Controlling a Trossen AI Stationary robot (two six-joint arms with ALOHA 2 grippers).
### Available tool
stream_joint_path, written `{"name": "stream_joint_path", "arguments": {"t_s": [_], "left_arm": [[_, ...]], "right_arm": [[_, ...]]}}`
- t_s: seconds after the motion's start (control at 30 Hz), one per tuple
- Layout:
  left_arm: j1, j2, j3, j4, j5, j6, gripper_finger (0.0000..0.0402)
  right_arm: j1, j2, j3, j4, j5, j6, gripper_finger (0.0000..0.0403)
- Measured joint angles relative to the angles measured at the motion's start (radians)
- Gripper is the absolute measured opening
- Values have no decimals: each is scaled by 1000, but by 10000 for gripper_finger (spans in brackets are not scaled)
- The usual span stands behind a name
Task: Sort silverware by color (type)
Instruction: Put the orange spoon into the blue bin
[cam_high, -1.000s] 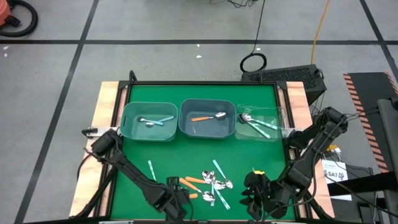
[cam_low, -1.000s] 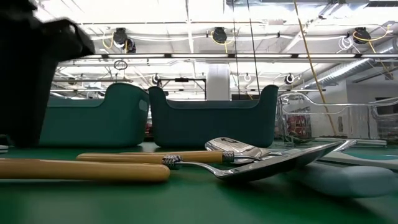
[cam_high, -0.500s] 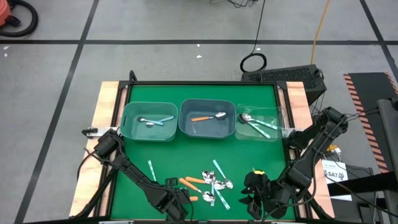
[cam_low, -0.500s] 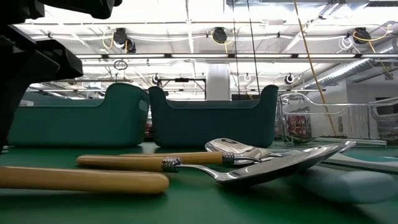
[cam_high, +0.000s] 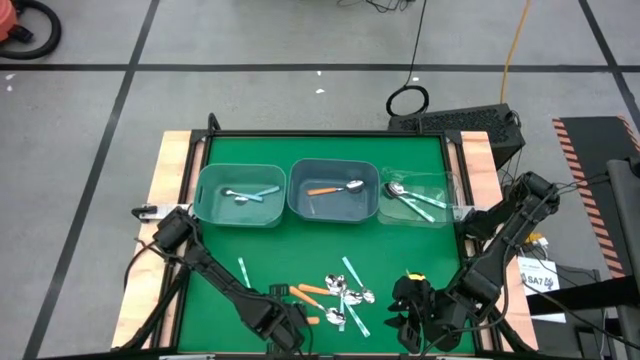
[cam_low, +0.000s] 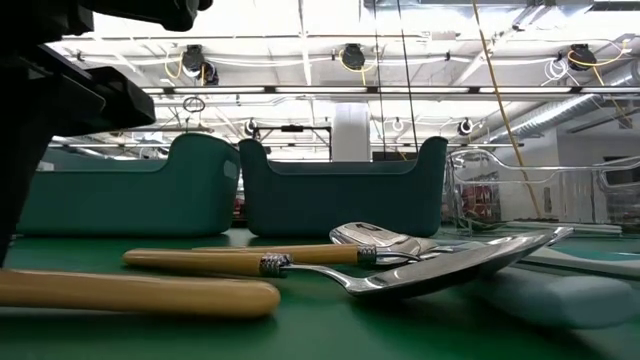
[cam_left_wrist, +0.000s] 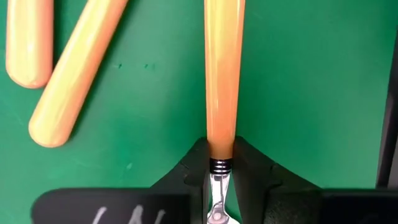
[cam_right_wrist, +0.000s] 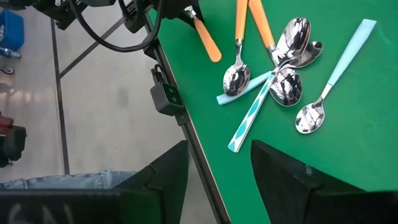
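I am closing my left gripper (cam_left_wrist: 221, 186) around an orange-handled spoon (cam_left_wrist: 222, 81) at the lower middle of the high view, near the front edge of the surface (cam_high: 300, 250). A second ago these fingers were standing wide apart; now they are pinching the spoon right where the orange handle meets its metal neck, as the left wrist view is showing, with the handle running straight away from me and two more orange handles (cam_left_wrist: 68, 81) lying beside it toward the upper left of that frame. In the low view the nearest orange handle has shifted a little as I have been squeezing. I am judging that the grasp is just being made and the spoon is not yet lifted, so the next call is a clean raise without dragging its neighbours. My right gripper (cam_right_wrist: 217, 168) is hanging spread and empty at the lower right of the high view, looking across at the pile of loose spoons (cam_high: 345, 292) in the lower middle, where teal, light blue and orange handles are lying crossed. Up in the middle of the high view, three bins are sitting side by side: the left bin (cam_high: 210, 210) is holding blue-handled spoons, the middle bin (cam_high: 300, 205) an orange one, the right bin (cam_high: 450, 215) teal ones. The middle bin is where I am expecting this one belongs.
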Motion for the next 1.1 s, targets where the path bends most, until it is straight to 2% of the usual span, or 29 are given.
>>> {"name": "stream_joint_path", "arguments": {"t_s": [0.17, 0.33, 0.83, 1.1], "left_arm": [[3, 3, 42, -23, -18, 33, 49], [13, 12, 89, -55, -92, 49, 49], [76, 7, 222, -149, -71, 131, 49], [114, 6, 312, -242, -67, 167, 49]], "right_arm": [[0, 0, 0, 0, -1, 0, 166], [0, 0, 0, -22, -5, 1, 166], [1, -1, 0, -96, -36, -26, 166], [13, -49, 0, -107, 4, -63, 166]]}}
